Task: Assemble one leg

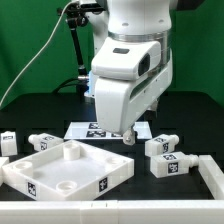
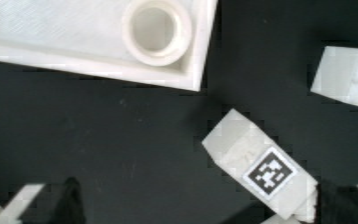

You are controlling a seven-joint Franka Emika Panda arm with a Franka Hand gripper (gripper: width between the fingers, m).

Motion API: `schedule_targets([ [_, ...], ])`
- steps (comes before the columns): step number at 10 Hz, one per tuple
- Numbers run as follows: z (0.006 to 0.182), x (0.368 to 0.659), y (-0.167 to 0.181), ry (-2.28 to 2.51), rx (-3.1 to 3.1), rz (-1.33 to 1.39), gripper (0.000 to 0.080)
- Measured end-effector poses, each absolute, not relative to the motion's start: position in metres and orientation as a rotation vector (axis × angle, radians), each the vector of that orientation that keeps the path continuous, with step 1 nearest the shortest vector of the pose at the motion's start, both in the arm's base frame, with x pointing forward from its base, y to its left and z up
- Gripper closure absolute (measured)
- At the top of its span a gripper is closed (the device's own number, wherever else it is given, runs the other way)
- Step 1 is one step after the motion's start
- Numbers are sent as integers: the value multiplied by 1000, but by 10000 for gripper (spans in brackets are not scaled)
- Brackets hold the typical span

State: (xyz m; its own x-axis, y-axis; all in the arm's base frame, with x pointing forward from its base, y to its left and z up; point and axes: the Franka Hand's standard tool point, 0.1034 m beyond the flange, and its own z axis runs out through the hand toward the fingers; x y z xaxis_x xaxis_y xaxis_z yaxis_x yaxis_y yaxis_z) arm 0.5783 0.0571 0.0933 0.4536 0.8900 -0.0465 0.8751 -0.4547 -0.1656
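Note:
In the wrist view a white leg (image 2: 247,152) with a square tag on its long side lies on the black table. It lies between my open fingers (image 2: 23,205), nearer the other finger, and touches neither. My gripper (image 2: 194,212) is open and empty. In the exterior view my gripper (image 1: 130,136) hangs low over the table behind the white square panel (image 1: 40,170). Two more legs (image 1: 165,146) (image 1: 171,164) lie to the exterior view's right, and two others (image 1: 42,143) (image 1: 8,141) to its left. Another leg (image 2: 350,76) shows at the wrist view's edge.
The panel's corner with a round recess (image 2: 156,30) is close to the leg under my gripper. The marker board (image 1: 96,128) lies behind the gripper. A white rail (image 1: 110,212) runs along the front edge and up the right side.

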Motion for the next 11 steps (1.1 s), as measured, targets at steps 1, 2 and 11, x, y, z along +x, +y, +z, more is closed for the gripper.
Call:
schedule_targets([
  [1,93,577,57,-1570,-2572,202,150],
  [2,93,577,57,-1570,-2572,202,150],
  [11,79,542,45,-1262,-2749,187,150],
])
